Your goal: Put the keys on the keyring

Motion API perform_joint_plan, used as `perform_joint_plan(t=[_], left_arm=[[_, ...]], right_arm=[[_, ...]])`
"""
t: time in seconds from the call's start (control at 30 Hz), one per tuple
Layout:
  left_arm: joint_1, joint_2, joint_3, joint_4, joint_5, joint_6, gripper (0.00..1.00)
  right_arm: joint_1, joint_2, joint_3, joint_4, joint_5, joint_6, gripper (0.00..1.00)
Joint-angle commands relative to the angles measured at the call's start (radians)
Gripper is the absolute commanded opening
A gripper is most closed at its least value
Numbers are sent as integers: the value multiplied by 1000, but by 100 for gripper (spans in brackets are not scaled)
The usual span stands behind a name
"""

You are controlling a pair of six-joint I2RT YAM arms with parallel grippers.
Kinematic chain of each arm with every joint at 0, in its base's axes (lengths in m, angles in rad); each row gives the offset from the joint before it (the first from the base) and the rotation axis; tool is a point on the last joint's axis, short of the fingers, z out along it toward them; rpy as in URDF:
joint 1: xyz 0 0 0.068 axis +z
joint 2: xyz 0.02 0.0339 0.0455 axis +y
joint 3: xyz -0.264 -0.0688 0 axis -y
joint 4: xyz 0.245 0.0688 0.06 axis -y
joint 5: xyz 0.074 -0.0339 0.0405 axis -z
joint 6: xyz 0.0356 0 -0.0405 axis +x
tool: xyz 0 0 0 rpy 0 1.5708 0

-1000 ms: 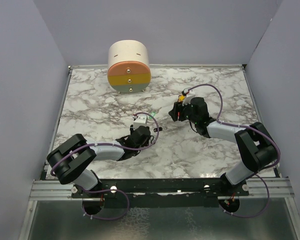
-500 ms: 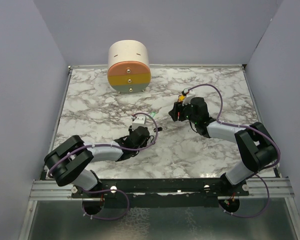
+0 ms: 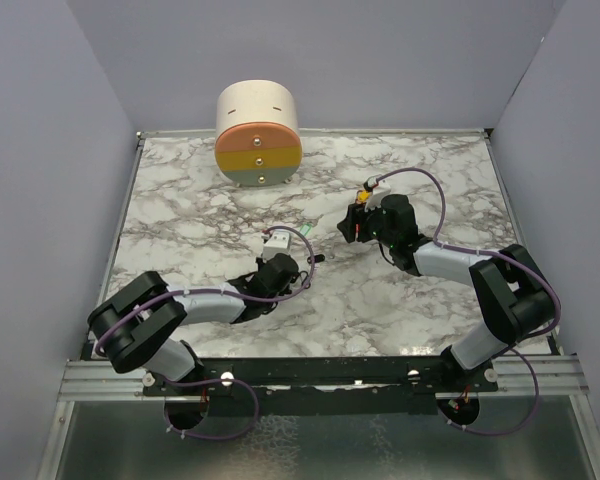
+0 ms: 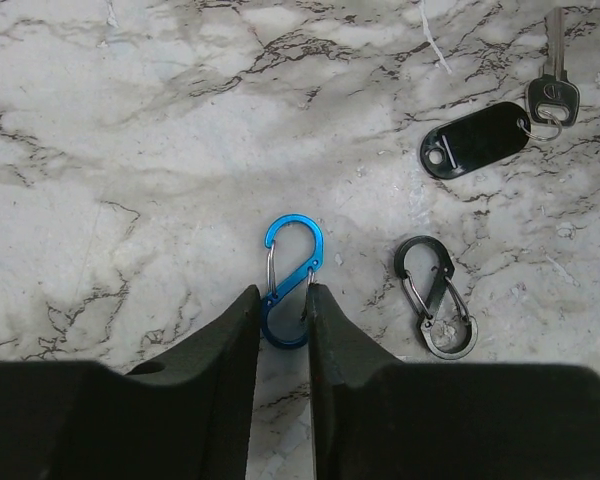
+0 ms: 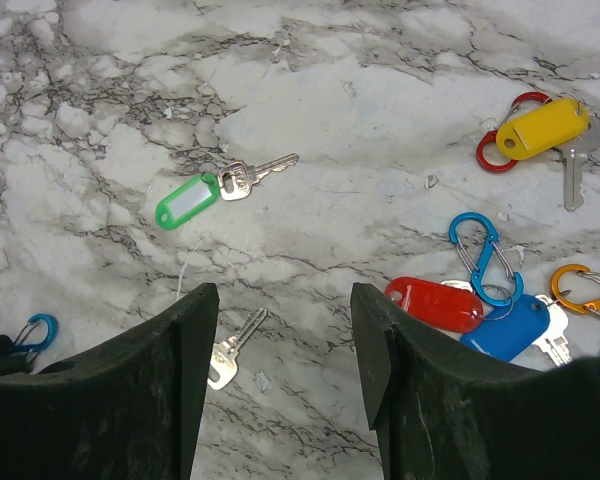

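A: Report left gripper point(image 4: 284, 292).
B: Set to a slim gap, low over the marble table point(image 4: 130, 150). Straddling the lower loop of a blue clip point(image 4: 298, 280) lying flat. Cannot tell whether pinching it or merely flanking it.
A: List nearby items in that wrist view.
B: Note a dark clip point(image 4: 437, 297) near the blue clip, on the right of the view, apart from it. Note a black key tag point(image 4: 477, 140) further up.
A: Report right gripper point(image 5: 283, 290).
B: Spread wide; holding nothing. Hanging over a bare key point(image 5: 230, 352) on the table, close to one finger.
A: Locate green key point(image 5: 188, 200), yellow key point(image 5: 542, 130), red key point(image 5: 435, 305), blue key point(image 5: 515, 325).
B: Lying loose on the table, apart from both grippers. Find green straight ahead of the right gripper, by itself. Find yellow at the far right of that view, touching a red clip point(image 5: 485, 150). Find red and blue touching at lower right, with a second blue clip point(image 5: 483, 255) against them and an orange clip point(image 5: 578, 290) just beside.
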Motion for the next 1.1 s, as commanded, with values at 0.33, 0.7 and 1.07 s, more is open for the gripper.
perform_joint_plan(t=[0.33,0.7,1.07], left_arm=[[-7,13,-19,-109,27,-8,0],[-7,-47,55,-146,-9,48,0],[-3,-99,71,-87,32,120,0]], right_arm=[[8,-23,0,4,-21,-8,56],[65,38,66,-34,-13,-27,53],[121,179,204,-85,31,4,53]])
